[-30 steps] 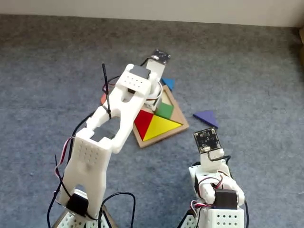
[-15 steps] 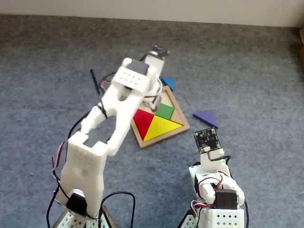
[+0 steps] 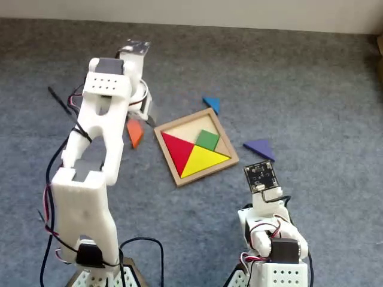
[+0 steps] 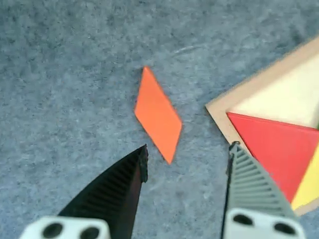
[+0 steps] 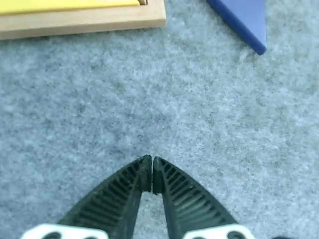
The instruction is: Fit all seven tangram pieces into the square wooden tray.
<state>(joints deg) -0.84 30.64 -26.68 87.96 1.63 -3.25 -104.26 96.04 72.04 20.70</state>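
Note:
The square wooden tray (image 3: pixel 222 133) lies mid-table, holding a red triangle (image 3: pixel 179 152), a yellow triangle (image 3: pixel 203 161) and a green square (image 3: pixel 207 140). An orange parallelogram (image 3: pixel 135 132) lies on the carpet just left of it. In the left wrist view my left gripper (image 4: pixel 188 149) hangs open above the carpet, just short of the orange parallelogram (image 4: pixel 158 115), with the tray's corner (image 4: pixel 219 107) and the red triangle (image 4: pixel 279 144) beside it. A small blue triangle (image 3: pixel 211 104) and a purple triangle (image 3: pixel 260 148) lie outside the tray. My right gripper (image 5: pixel 151 162) is shut and empty, near the purple triangle (image 5: pixel 244 17).
Grey carpet covers the table. The left arm (image 3: pixel 99 137) stretches up the left side. The right arm (image 3: pixel 266 185) is folded at the front right. Bare wood (image 3: pixel 185 127) shows in the tray's far half.
The left arm has swung left, from over the tray to above the orange parallelogram, uncovering the tray. The right arm has not moved.

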